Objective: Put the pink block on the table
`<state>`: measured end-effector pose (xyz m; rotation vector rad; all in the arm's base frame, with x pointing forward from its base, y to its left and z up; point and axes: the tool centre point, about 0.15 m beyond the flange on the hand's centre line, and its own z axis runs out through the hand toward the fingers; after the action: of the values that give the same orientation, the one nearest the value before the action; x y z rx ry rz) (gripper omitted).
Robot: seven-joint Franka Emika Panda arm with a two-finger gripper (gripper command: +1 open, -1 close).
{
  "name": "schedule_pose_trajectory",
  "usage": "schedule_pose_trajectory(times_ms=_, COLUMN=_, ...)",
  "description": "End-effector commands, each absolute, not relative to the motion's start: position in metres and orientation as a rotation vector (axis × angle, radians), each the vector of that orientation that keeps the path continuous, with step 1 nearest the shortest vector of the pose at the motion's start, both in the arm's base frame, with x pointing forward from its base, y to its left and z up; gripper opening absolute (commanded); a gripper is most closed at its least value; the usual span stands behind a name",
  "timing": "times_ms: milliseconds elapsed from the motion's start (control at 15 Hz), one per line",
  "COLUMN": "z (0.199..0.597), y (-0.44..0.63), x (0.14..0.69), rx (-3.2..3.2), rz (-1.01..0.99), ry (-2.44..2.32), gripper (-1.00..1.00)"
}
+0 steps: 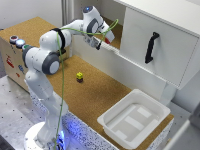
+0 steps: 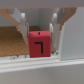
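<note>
Tool (image 2: 39, 29) clamped on pink block (image 2: 39, 44) (black mark on face), raised above table (image 1: 100, 92); yellow block (image 1: 79, 76) on cork.

A white cabinet (image 1: 160, 35) with a black door handle (image 1: 151, 47) stands along the table's far edge. A cork-topped wooden box (image 1: 15, 50) with coloured buttons sits beyond the far-left corner, on a grey perforated metal floor (image 1: 12, 115).
</note>
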<state>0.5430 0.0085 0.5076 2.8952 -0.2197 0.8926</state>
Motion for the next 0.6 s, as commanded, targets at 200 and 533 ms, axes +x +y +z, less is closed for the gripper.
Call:
schedule_pose_trajectory(times_ms=200, z=0.466, y=-0.041, x=0.46, rx=3.078, rz=0.931, ry=0.213, gripper=-1.0)
schedule_pose_trajectory(times_ms=533, z=0.452, y=-0.061, x=0.429, rx=3.085, rz=0.917, ry=0.329, gripper=-1.0)
